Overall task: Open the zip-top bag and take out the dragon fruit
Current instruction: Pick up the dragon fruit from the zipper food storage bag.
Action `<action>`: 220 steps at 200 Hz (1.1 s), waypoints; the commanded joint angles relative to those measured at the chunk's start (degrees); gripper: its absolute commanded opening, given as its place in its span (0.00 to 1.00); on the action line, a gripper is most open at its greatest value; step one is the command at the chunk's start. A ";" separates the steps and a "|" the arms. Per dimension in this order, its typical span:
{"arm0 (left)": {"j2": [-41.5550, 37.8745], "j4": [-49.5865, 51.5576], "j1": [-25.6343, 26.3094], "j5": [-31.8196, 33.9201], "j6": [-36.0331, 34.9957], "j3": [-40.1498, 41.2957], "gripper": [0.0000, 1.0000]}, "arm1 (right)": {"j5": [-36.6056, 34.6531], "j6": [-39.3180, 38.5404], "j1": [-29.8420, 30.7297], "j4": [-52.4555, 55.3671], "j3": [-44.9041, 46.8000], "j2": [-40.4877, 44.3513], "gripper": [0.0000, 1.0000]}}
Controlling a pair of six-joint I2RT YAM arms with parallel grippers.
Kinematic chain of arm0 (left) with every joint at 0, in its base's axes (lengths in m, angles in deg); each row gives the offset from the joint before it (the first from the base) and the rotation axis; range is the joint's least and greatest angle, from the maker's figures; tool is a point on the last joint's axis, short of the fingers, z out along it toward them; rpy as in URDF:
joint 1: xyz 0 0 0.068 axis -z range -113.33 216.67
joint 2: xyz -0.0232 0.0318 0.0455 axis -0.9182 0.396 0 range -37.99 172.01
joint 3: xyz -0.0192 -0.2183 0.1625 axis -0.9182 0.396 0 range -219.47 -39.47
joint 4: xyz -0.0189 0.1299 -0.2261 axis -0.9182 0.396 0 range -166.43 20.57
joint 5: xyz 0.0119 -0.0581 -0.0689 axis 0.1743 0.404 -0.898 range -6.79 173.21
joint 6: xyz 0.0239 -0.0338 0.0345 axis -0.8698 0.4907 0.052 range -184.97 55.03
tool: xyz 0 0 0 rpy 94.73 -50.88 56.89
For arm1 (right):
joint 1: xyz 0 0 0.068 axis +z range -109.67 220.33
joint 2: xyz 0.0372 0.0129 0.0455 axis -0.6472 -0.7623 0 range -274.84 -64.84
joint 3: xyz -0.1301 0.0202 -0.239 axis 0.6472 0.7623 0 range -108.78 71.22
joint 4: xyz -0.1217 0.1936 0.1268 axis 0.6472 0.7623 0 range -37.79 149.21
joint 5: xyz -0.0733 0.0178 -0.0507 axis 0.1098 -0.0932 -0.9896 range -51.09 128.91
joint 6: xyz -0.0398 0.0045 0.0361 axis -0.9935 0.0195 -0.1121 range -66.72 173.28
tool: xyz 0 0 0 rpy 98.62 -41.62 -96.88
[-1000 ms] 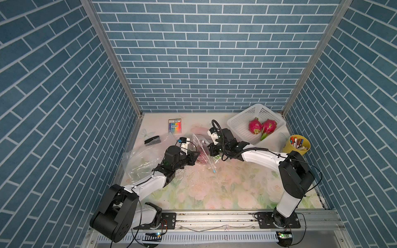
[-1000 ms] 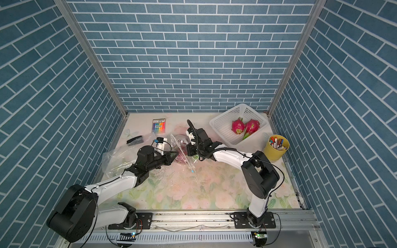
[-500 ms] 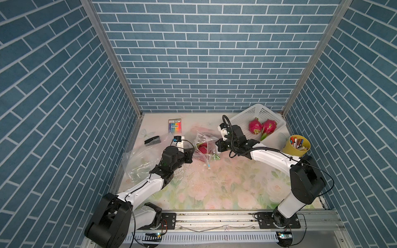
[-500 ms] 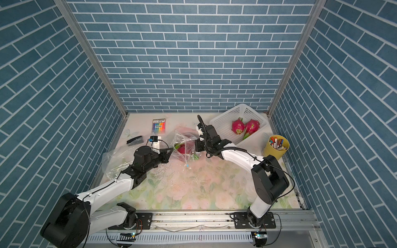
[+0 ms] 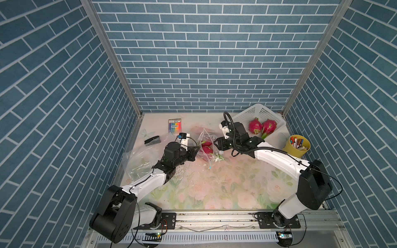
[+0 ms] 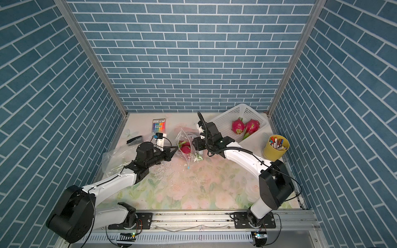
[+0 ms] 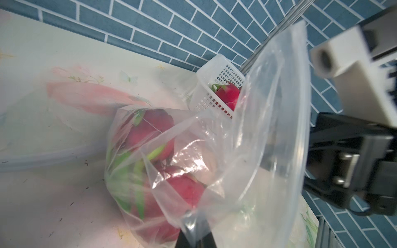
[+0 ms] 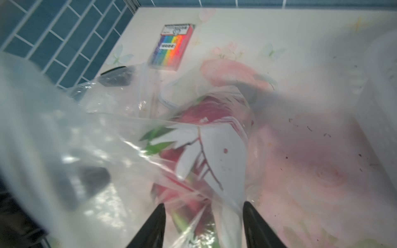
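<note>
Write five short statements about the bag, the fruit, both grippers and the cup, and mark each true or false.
1. Two dragon fruits lie in the white basket. True.
2. The left gripper is shut on the zip-top bag. True.
3. The zip-top bag is empty. False: pink dragon fruit shows inside it.
4. The right gripper has its fingers pressed together. False: they stand apart, with bag film between them.
5. The yellow cup lies tipped on its side. False: it stands upright and holds markers.
</note>
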 commanded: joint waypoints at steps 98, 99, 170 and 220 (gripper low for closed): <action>-0.36 -4.84 0.58 -1.60 -0.54 -1.48 0.00 | -19.49 2.96 5.04 11.65 -5.12 -1.23 0.14; -0.45 -4.81 0.54 -1.49 -0.55 -1.46 0.00 | -19.75 3.03 5.03 11.92 -5.19 -1.20 0.13; 0.42 -5.16 0.98 -2.57 -0.33 -2.80 0.00 | -19.56 3.00 2.20 14.40 -4.30 1.85 0.03; 0.75 -5.13 1.82 -4.06 -0.94 -3.34 0.00 | -7.27 -0.58 2.45 15.23 -7.75 3.36 0.36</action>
